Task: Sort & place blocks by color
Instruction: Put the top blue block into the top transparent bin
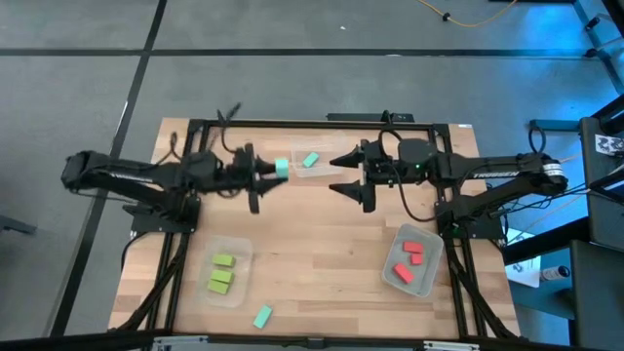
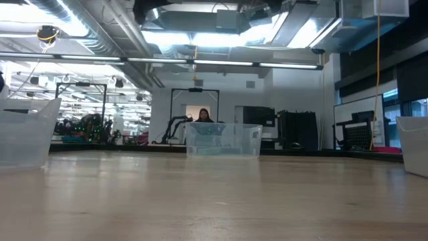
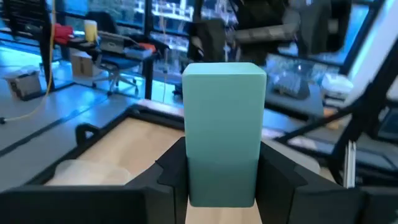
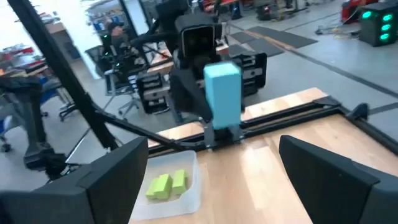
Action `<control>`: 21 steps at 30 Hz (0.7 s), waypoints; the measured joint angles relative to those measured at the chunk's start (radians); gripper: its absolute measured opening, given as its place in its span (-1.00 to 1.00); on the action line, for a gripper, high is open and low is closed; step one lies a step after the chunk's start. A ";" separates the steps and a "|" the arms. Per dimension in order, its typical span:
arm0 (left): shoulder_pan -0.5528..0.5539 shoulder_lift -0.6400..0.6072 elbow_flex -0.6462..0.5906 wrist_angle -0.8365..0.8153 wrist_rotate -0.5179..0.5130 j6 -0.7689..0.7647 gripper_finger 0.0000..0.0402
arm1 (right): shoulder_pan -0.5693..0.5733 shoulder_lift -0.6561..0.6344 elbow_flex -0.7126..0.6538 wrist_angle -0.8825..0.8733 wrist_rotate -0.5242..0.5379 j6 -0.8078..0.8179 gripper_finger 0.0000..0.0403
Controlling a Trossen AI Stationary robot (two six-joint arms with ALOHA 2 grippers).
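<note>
The teal block (image 1: 281, 168) at the centre of things is clamped in the left pincer (image 1: 273, 169), raised above the far middle of the table (image 1: 322, 253). The left wrist view shows it standing on end between the two dark fingers (image 3: 283, 177), its long axis sticking out past the fingertips, and the pincer is only part closed because the block fills the gap.

Just to the right of it, a second teal block (image 1: 310, 159) lies in the clear tub (image 1: 317, 168) by the far edge. That tub is the obvious target: it sits right of the held block and close by, so the coming move looks like a short carry rightward and down, then a release. The left arm is the nearer one and already has the load.

The right pincer (image 1: 353, 174) faces it from the other side of that tub, its fingers spread wide and holding nothing.

A third teal block (image 1: 262, 316) lies loose on the table by the near edge, left of centre. The green blocks (image 1: 222, 274) sit in a tub (image 1: 239, 249) near left, apparently three, though they crowd together. The red blocks (image 1: 409, 258) fill another tub (image 1: 429, 285) near right.
</note>
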 joint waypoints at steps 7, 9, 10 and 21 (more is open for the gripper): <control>-0.095 0.087 -0.001 0.069 -0.112 0.019 -0.40 | 0.000 0.017 0.000 0.002 -0.042 0.000 0.81; -0.095 0.100 -0.001 0.083 -0.105 0.014 -0.40 | 0.000 0.017 0.000 0.002 -0.045 0.000 0.81; -0.095 0.103 -0.001 0.098 -0.102 0.013 -0.40 | 0.000 0.017 0.000 0.002 -0.046 0.000 0.81; -0.094 0.110 -0.001 0.133 -0.078 0.016 -0.40 | 0.000 0.017 0.000 0.002 -0.048 0.004 0.81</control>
